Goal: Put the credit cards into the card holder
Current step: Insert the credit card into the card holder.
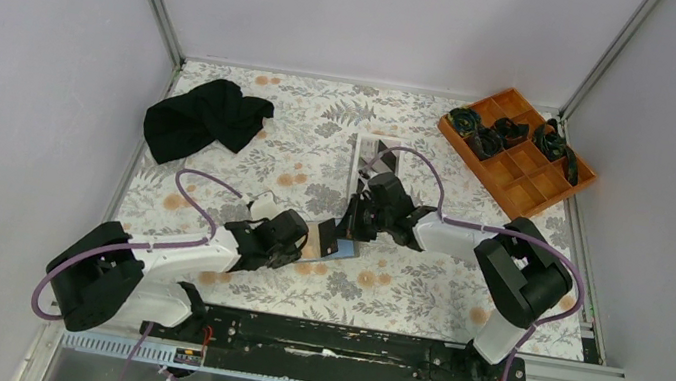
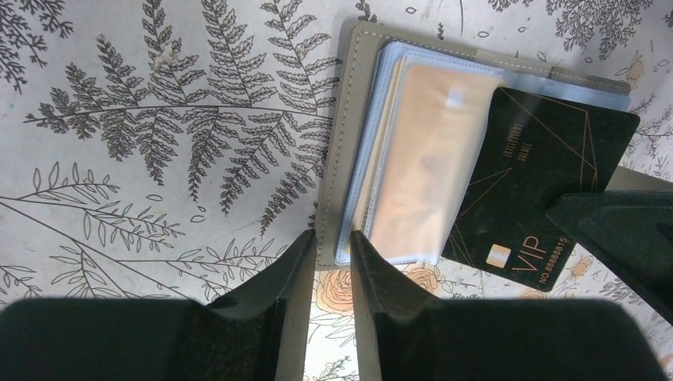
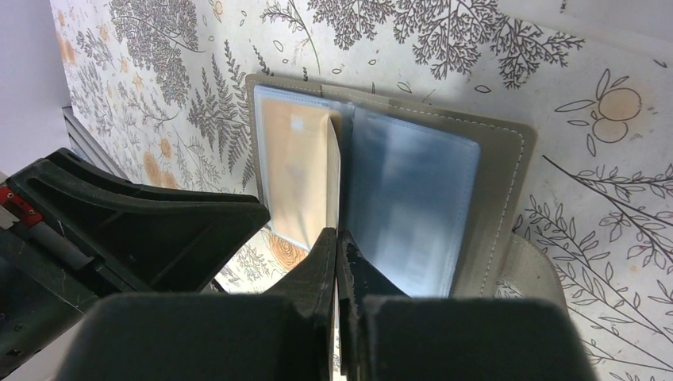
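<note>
The black card (image 2: 540,186) hides its upper-left edge under a blurry clear sleeve, and the card holder (image 2: 349,119) runs behind it.

Evenly and brightly lit from overhead, with soft, short shadows. Overhead view sharp. Wrist views blurred on the near fingers (image 2: 278,309); card holder (image 3: 413,198) sleeves hazy, possibly from glare. Mild distortion towards frame edges.
</note>
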You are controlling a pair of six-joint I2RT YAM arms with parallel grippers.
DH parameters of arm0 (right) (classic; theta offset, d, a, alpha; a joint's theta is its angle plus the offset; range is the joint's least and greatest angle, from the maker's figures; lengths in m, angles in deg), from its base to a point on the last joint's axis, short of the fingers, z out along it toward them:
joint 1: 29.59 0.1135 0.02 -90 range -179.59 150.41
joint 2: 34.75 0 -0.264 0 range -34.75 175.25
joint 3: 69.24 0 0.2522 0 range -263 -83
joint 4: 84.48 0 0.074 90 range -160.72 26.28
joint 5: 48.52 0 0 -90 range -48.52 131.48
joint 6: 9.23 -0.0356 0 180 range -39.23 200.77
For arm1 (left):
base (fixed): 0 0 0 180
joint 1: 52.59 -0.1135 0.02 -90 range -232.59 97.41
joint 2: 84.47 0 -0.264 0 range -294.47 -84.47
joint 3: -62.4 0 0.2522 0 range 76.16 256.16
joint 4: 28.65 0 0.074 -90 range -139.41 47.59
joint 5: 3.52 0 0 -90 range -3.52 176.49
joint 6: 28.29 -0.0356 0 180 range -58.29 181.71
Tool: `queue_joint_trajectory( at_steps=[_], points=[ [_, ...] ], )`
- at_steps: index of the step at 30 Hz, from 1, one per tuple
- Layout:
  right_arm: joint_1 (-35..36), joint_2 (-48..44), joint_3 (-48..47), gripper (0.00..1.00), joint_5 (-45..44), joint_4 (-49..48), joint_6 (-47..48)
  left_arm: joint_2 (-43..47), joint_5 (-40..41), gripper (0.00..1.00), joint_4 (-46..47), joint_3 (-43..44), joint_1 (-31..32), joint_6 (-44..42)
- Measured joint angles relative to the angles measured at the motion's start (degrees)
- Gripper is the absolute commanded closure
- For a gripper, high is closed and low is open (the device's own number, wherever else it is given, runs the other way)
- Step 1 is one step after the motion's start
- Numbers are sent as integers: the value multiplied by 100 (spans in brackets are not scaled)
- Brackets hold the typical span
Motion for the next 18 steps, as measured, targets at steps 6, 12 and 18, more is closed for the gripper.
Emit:
queue_joint_trajectory(
  at_steps=[6, 12, 18],
  points=[
    [-37, 0, 153, 100, -7, -203, -138, -2, 2, 71, -7, 7, 0, -22],
    [-68, -2, 326, 100, -55, -435, -313, -2, 0, 71, -7, 7, 0, -39],
    [-68, -2, 387, 100, -55, -557, -439, -2, -4, 71, -7, 7, 0, -68]
  ],
)
